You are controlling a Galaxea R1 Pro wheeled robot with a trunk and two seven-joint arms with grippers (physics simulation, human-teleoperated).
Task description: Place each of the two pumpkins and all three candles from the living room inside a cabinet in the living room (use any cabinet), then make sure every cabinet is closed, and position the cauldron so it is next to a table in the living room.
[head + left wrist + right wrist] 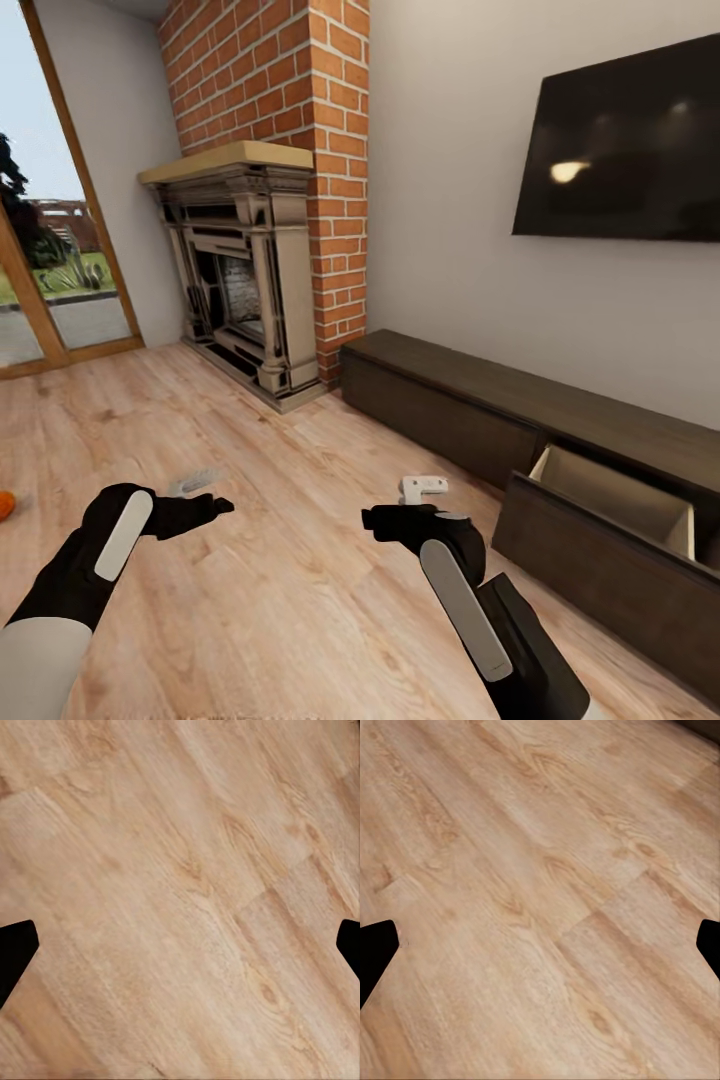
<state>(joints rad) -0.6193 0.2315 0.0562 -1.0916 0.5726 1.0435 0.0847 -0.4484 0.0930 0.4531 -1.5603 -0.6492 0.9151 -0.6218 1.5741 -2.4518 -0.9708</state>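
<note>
The long dark-brown cabinet (pixel 470 400) runs along the right wall under the TV. One of its drawers (pixel 620 500) is pulled out at the right, and the part of its pale interior I can see is bare. One orange pumpkin (pixel 4 505) lies on the floor at the far left edge. My left gripper (pixel 200 495) and right gripper (pixel 400 505) hover over the wood floor, both open and holding nothing. In the wrist views the black fingertips (pixel 15 945) (pixel 375 945) stand wide apart over bare planks. The candles, the cauldron and the table are out of view.
A brick chimney with a dark fireplace (pixel 245 290) stands in the far corner. A glass door (pixel 50 270) is on the left wall and a black TV (pixel 625 150) hangs on the right wall. Wood floor (pixel 280 470) stretches between me and the cabinet.
</note>
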